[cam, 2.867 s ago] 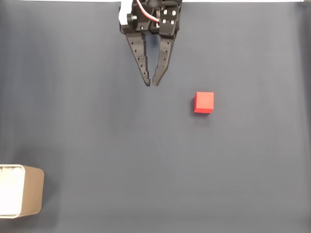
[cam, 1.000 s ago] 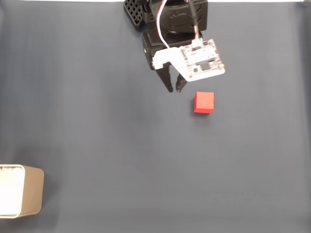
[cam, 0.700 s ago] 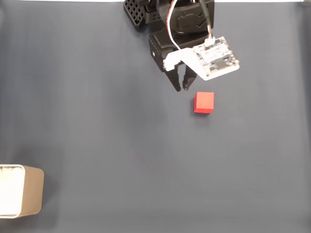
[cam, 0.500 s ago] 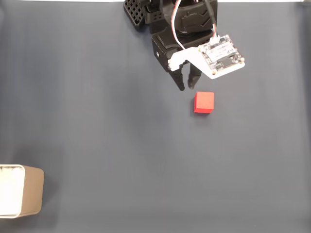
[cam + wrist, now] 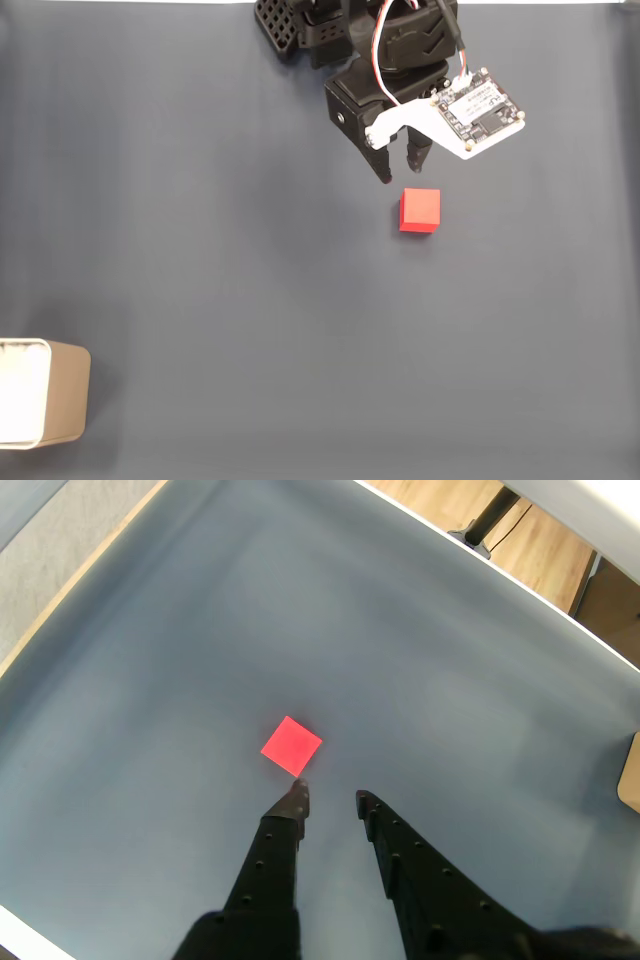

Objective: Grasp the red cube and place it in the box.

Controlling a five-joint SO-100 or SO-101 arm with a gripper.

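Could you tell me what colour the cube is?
The cube is plain bright red, clearest in the fixed view.

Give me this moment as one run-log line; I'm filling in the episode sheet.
phase: approach | tool: slightly open, empty, above table just short of red cube | red cube: on table, untouched | box: far off at frame edge, cube not in it

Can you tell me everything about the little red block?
The red cube is small, bright red and plain on every face, with sharp edges. It sits flat and square on the dark grey table, with nothing holding it. In the wrist view the claw hovers close beside it, slightly parted.
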